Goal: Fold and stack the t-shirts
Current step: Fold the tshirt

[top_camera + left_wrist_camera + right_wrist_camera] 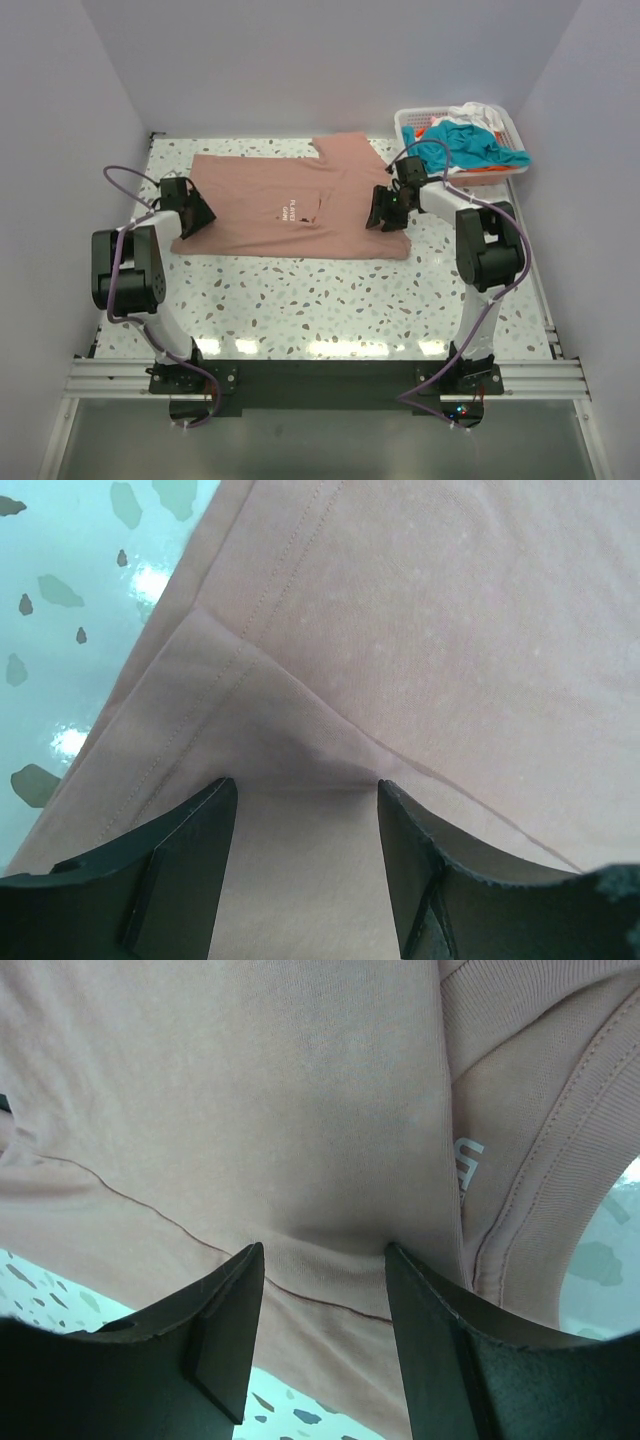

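On my overhead feed I see a white table (300,300) flecked with grey and brown speckles. Its glossy top throws back bright patches of light near the front edge. A white plastic basket (404,122) with lattice sides sits at the table's far right corner. Plain pale walls (330,60) close in the back and both sides. Along the near edge run silver metal rails (110,378), with a black plate (320,385) lying across them.
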